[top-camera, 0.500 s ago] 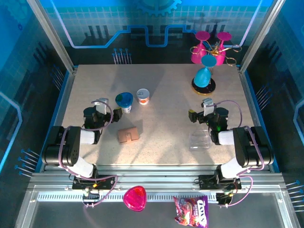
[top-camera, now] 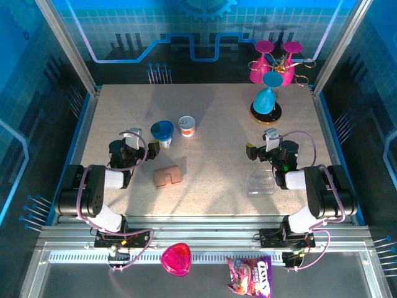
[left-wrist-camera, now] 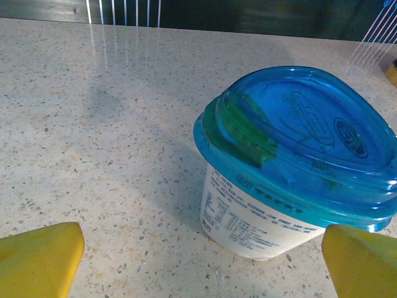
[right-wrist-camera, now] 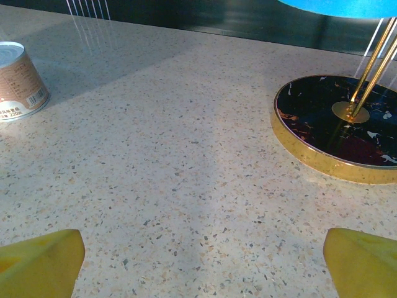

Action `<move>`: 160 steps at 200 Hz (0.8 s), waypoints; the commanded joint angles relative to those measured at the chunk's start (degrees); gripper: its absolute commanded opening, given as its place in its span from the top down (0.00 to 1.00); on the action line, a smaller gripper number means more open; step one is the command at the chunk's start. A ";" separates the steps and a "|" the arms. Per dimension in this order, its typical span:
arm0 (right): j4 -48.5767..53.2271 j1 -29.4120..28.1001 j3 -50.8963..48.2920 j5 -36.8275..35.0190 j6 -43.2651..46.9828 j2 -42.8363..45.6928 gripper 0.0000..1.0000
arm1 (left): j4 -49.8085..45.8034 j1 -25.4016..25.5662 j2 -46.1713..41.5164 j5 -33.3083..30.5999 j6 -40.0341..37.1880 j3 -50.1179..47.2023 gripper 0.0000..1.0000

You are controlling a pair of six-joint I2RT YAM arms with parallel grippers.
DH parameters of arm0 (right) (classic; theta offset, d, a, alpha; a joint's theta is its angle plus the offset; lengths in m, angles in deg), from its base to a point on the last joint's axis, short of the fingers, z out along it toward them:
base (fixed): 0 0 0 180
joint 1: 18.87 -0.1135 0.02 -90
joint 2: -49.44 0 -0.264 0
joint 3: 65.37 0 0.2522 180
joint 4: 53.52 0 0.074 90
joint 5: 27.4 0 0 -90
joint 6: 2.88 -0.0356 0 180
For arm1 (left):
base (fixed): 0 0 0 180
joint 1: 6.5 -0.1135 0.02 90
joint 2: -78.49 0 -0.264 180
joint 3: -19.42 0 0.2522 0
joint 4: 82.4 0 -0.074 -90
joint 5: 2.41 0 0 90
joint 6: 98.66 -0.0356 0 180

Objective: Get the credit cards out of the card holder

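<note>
Left gripper (top-camera: 132,135) and right gripper (top-camera: 270,136) are both spread wide and empty. The flat tan-pink leather card holder (top-camera: 168,177) is laid closed between the arms, nearer the left. If not pinned it could be shoved along instead of opened, and the white tub with blue plastic lid (top-camera: 162,132), just ahead of the left gripper, could be clipped on the swing. The credit cards are presumably hidden inside the fold.
</note>
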 commanded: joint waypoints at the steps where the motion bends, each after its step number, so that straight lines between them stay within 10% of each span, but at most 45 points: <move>1: -1.88 0.78 0.52 0.58 0.33 -0.32 0.00 | 2.45 -0.45 0.12 1.35 -1.56 -0.35 0.01; 160: -0.86 0.55 1.04 -2.29 -0.39 -0.32 0.00 | 2.10 -0.45 -0.11 -6.37 1.18 -0.26 0.01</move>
